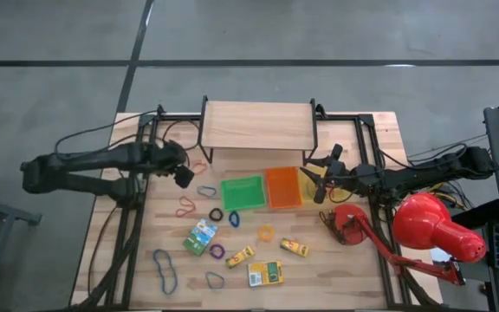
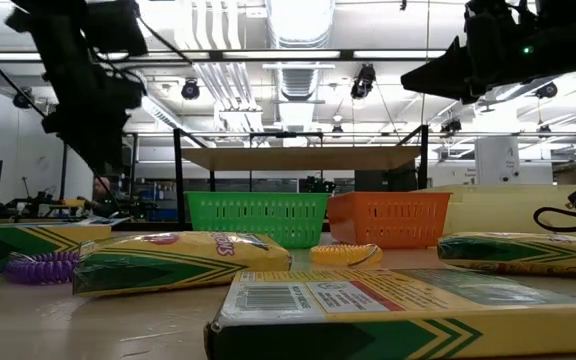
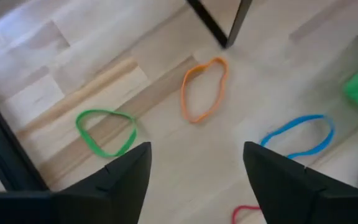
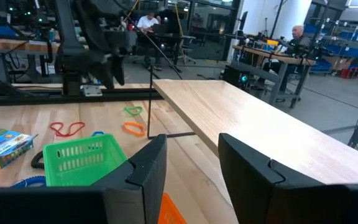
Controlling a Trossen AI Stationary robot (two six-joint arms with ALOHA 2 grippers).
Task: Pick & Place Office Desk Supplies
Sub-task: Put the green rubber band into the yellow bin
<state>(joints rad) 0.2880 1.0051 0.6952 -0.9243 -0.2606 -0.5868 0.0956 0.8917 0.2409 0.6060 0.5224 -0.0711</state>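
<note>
While thin orange [image 3: 204, 89], green [image 3: 106, 130] and blue loops [image 3: 298, 135] lie on pale wood, both jaws gape empty.

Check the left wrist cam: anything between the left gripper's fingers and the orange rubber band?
Nothing. In the left wrist view the open left gripper hangs over bare wood table; the orange rubber band lies beyond the fingertips, untouched.
</note>
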